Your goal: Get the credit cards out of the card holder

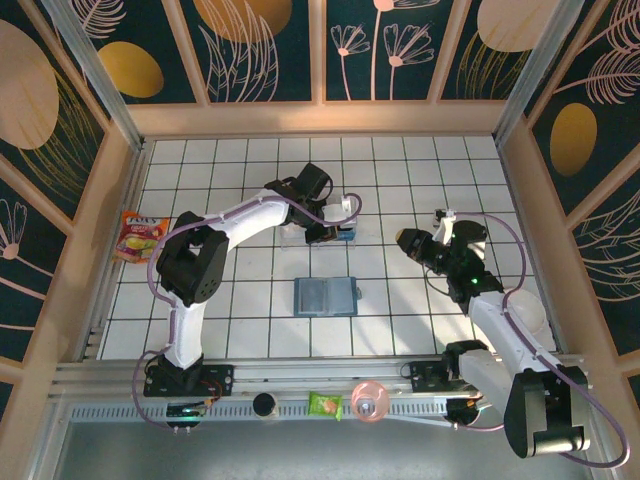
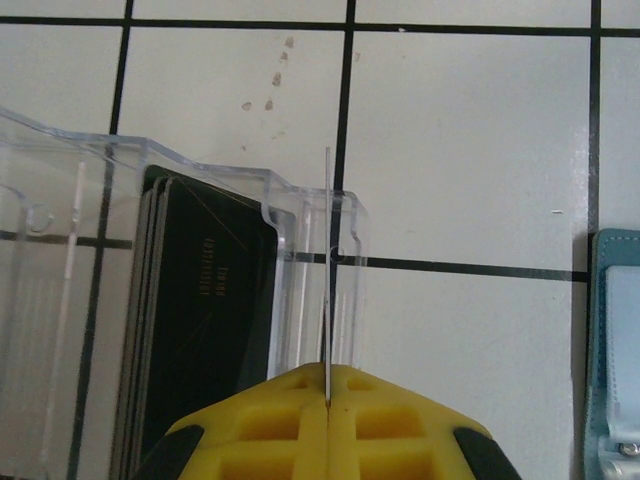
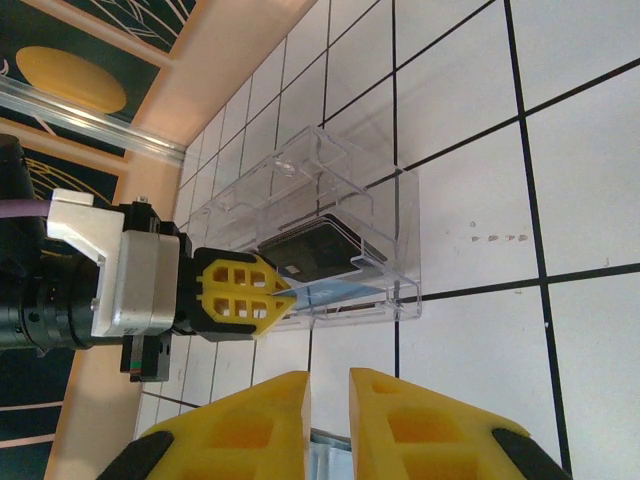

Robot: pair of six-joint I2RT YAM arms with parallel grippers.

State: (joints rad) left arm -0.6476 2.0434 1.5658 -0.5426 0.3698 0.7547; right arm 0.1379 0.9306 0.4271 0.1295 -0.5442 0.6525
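Observation:
My left gripper [image 1: 338,232] is shut on a thin blue credit card [image 3: 345,290], seen edge-on in the left wrist view between the yellow fingertips [image 2: 300,385]. The card's far end sits in the front slot of a clear plastic tray [image 3: 400,215]. The teal card holder [image 1: 325,297] lies open and flat on the tiled table, nearer the arm bases than the tray; its edge shows at the right [image 2: 610,350]. My right gripper [image 3: 328,400] hovers right of the tray, pointing at it, its jaws slightly apart with nothing between them.
Several black cards [image 2: 200,320] stand in the tray's middle compartment. A snack packet [image 1: 138,235] lies by the left wall. A green packet [image 1: 325,405], a pink round object [image 1: 370,400] and a black disc [image 1: 264,403] rest on the front rail.

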